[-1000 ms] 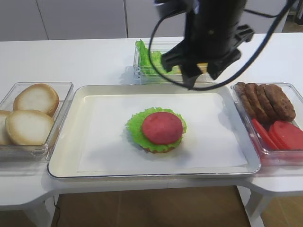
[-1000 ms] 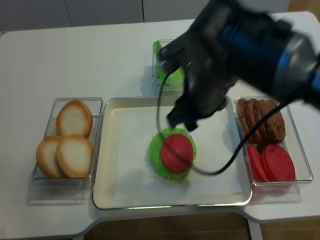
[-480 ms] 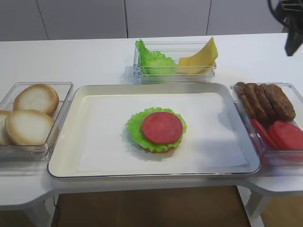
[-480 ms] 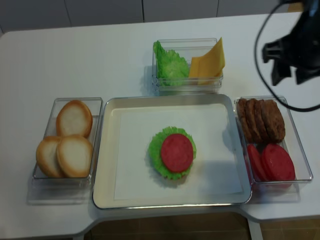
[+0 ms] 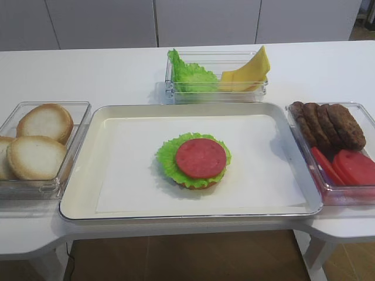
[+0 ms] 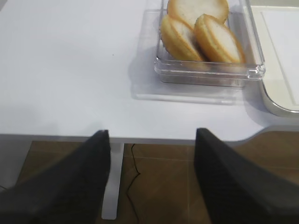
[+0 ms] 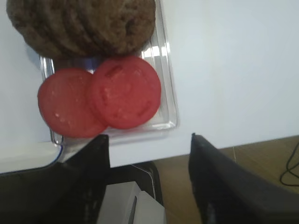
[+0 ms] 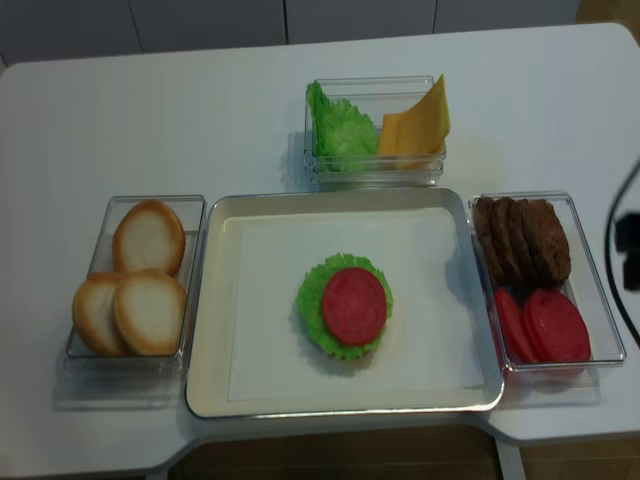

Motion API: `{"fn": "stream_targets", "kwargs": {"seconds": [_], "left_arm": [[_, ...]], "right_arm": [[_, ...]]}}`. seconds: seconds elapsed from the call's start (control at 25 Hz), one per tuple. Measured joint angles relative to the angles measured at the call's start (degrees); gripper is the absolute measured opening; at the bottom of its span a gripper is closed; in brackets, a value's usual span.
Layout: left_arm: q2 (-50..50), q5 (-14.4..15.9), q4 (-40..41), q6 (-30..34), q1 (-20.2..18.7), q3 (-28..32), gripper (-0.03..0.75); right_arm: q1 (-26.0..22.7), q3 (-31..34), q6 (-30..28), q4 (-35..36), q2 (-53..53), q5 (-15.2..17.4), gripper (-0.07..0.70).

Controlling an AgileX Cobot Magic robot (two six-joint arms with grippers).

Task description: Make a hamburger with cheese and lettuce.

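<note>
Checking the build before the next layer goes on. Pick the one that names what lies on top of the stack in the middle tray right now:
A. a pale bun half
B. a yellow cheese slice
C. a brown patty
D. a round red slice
D: the hamburger shows a round red slice lying on its ruffled lettuce, while the cheese sits in the clear box behind the tray.

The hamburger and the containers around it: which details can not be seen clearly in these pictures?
- Hamburger: in both high views the lettuce and red slice cover all but an edge of the bun base.
- Cheese: the clear box and overlap hide the slice count.
- Patties: cut by the right wrist view's top edge.
- Left claw: fingertips are blurred in the left wrist view.
</note>
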Motion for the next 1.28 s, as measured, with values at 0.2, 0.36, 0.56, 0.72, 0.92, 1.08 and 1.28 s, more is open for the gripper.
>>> {"fn": "stream_targets", "kwargs": {"seconds": [0.2, 0.36, 0.56, 0.72, 0.92, 1.08, 1.28], "left_arm": [[0.0, 0.0, 0.0, 0.0, 0.0, 0.0, 0.427], [0.0, 0.0, 0.0, 0.0, 0.0, 0.0, 0.427], [0.0, 0.0, 0.0, 0.0, 0.0, 0.0, 0.427], [0.0, 0.0, 0.0, 0.0, 0.0, 0.0, 0.427], [0.0, 0.0, 0.0, 0.0, 0.0, 0.0, 0.427], [0.0, 0.0, 0.0, 0.0, 0.0, 0.0, 0.427], [0.0, 0.0, 0.0, 0.0, 0.0, 0.0, 0.427]], "right_arm": [[-0.08, 8.82, 1.11, 0.13, -15.66, 0.24, 0.407], [-0.08, 14.13, 2.06, 0.13, -27.5, 1.62, 0.407], [-0.08, 18.7, 2.66, 0.13, -40.83, 3.78, 0.407], [-0.08, 20.75, 2.11, 0.13, -49.57, 5.21, 0.407], [-0.08, 20.98, -1.2, 0.13, -56.89, 5.63, 0.407], [-0.08, 20.98, -1.85, -0.18, -60.65, 5.85, 0.407], [-0.08, 22.26, -4.22, -0.94, -62.8, 5.85, 0.407]]}}
